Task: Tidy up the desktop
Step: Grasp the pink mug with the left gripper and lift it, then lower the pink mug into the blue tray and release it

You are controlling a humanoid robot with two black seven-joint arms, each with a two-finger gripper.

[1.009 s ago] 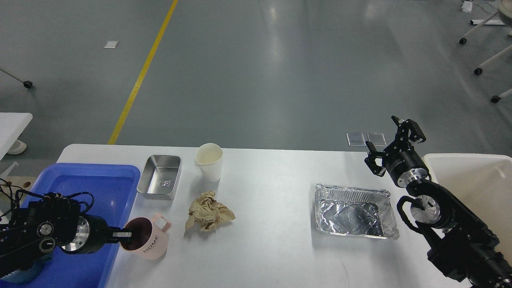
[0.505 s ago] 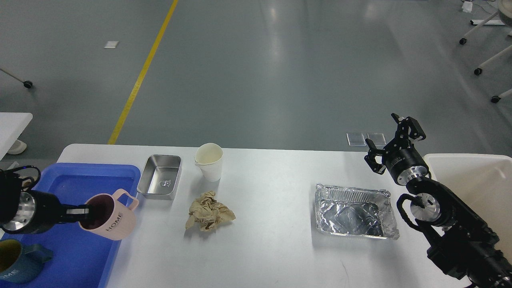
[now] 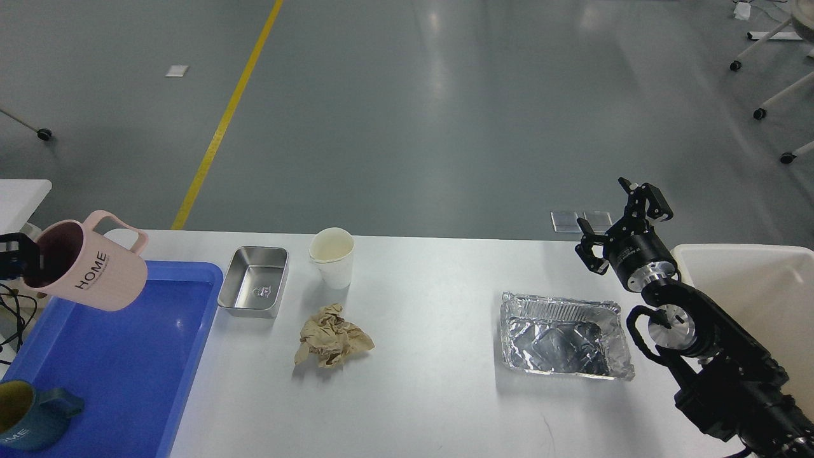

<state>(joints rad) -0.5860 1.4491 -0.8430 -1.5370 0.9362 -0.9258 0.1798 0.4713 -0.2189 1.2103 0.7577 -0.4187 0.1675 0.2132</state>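
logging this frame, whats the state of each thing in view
pink mug: held in the air above the blue tray, tilted
left gripper: shut on pink mug
right gripper: open, holding nothing
blue tray: on the desktop
blue mug: in the tray
steel pan: upright, empty
paper cup: upright
brown paper: crumpled
foil tray: upright, dented

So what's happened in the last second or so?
The left pincer, gripping the pink mug, lifted it off the desktop and carried it left, up over the blue tray. The right pincer barely shifted, staying open. Paper cup, steel tin, crumpled paper and foil tray stayed put.
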